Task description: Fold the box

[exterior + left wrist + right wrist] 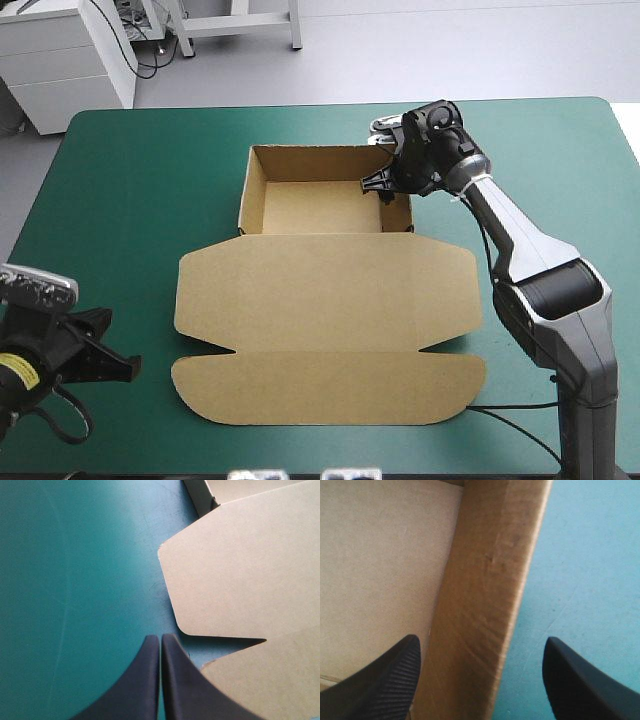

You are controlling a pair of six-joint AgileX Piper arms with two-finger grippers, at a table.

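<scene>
While the brown cardboard box (320,210) lay on the teal-green cover (150,180), tray walls up and lid (330,290) flat, the right black-finned gripper (481,641) straddled the tray's right wall (485,590) with fingers (395,680) wide, whereas the left gripper (160,639), pinched together, sat just off the lid's left corner.

Silver-grey right arm (535,250), black right gripper (388,186); left arm (40,355) seemingly yellow-labelled.

Left arm (45,350) raised, jaws together — right arm (540,265) outstretched, jaws apart
</scene>
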